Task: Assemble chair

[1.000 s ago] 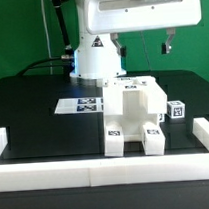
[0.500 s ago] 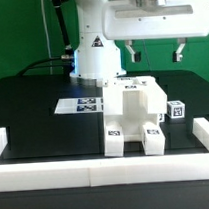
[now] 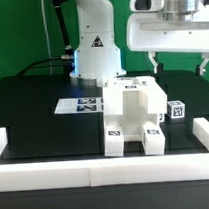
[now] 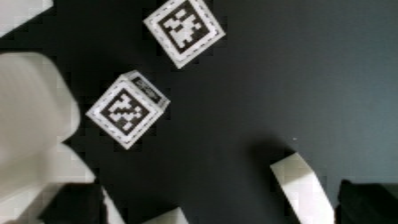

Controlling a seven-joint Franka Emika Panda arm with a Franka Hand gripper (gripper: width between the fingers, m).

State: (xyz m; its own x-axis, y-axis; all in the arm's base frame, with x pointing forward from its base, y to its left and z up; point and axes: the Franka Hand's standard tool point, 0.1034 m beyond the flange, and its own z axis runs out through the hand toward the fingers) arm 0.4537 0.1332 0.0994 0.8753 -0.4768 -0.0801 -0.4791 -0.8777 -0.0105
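Note:
The partly built white chair (image 3: 133, 113) stands mid-table, a blocky body on two tagged feet at the front. A small tagged white block (image 3: 176, 109) sits just to its right in the exterior view. My gripper (image 3: 179, 65) hangs open above and to the right of the chair, with nothing between its fingers (image 3: 155, 61). In the wrist view the black table fills most of the picture. Two black-and-white tags (image 4: 125, 108) on white pieces show there, well apart from my dark fingertips (image 4: 365, 200).
The marker board (image 3: 81, 105) lies flat behind the chair toward the exterior view's left. White border rails run along the front (image 3: 97, 173), the left (image 3: 0, 145) and the right (image 3: 207, 134). The robot base (image 3: 94, 55) stands at the back.
The open gripper has travelled toward the exterior view's right and dropped slightly. The chair and the small block have not moved.

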